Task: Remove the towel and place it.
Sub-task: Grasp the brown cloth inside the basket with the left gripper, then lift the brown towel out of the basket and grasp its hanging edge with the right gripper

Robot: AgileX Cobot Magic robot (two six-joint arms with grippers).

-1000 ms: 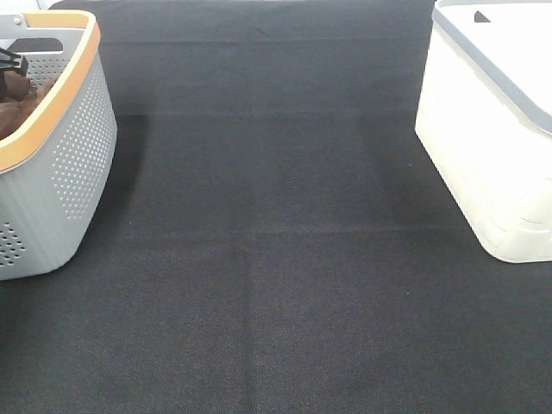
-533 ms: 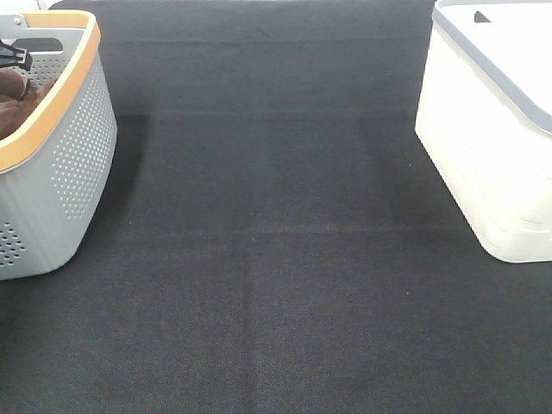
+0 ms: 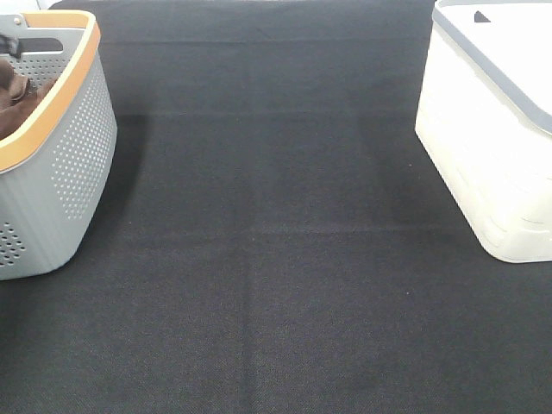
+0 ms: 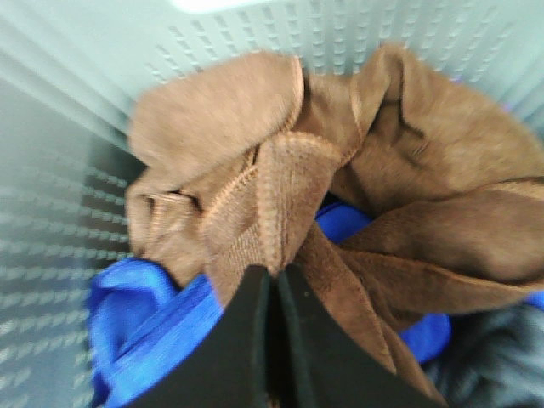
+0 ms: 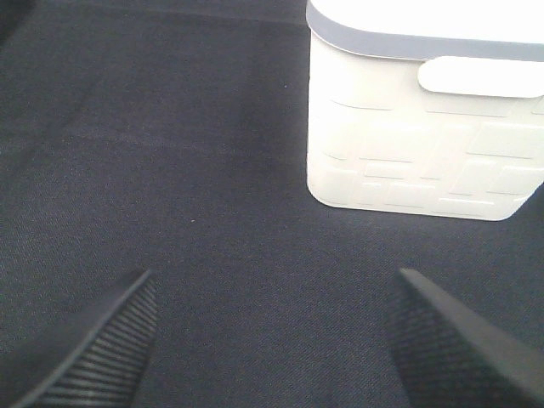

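Note:
The rust-brown towel (image 4: 280, 178) with stitched edges lies bunched inside the grey basket (image 3: 78, 147) at the far left of the table. My left gripper (image 4: 272, 285) is down in the basket, with its black fingers (image 4: 246, 340) shut on a fold of the towel's stitched edge. In the exterior view only a bit of the left gripper (image 3: 10, 45) and the brown towel (image 3: 13, 86) show over the basket's orange rim. My right gripper (image 5: 272, 340) is open and empty, high over the dark mat. It is out of the exterior view.
A blue cloth (image 4: 140, 314) and a dark grey cloth (image 4: 493, 365) lie under the towel in the basket. More brown folds (image 4: 450, 153) may belong to a second cloth; I cannot tell. A white lidded bin (image 3: 500, 129) stands at the right and also shows in the right wrist view (image 5: 425, 119).
In the exterior view my left gripper has moved a little toward the basket's far end, and the brown cloth has risen slightly with it. Nothing else has moved.

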